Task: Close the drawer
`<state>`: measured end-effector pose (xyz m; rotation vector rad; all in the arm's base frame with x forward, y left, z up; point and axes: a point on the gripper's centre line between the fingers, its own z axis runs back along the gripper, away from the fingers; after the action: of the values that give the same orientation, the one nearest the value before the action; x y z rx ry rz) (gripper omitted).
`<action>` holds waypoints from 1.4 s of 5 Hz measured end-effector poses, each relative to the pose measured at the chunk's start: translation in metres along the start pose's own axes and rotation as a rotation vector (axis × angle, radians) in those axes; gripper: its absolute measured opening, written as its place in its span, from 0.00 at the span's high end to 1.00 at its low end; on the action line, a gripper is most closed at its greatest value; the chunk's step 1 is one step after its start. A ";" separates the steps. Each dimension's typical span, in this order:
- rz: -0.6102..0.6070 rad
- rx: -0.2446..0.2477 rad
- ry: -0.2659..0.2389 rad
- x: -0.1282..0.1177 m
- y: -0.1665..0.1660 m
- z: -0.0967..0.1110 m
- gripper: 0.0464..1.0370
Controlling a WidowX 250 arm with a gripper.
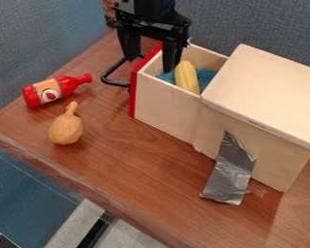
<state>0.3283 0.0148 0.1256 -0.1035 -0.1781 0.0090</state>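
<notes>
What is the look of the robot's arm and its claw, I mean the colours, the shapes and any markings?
The arm is black, with angular, blocky parts. It ends in a black claw with a wide crosspiece and two long, dark fingers that narrow toward the tips. I cannot make out markings or cables.

The drawer has pale cream sides, a bright red front and a black handle. Inside it, the corn is yellow and the cloth blue. The box at right is pale cream too, with silver-grey tape on its near side. At left, the bottle is red with an orange label bearing a red-and-white mark, and the drumstick is orange-brown. The gripper is black. The table is reddish brown with streaky grain; the far wall is speckled grey-blue.
</notes>
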 end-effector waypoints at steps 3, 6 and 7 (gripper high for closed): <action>0.076 0.008 0.010 0.005 0.034 0.000 0.04; -0.012 -0.005 0.065 0.030 0.088 0.003 0.04; -0.116 -0.053 0.151 0.039 0.102 -0.010 0.04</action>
<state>0.3688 0.1162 0.1126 -0.1461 -0.0330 -0.1194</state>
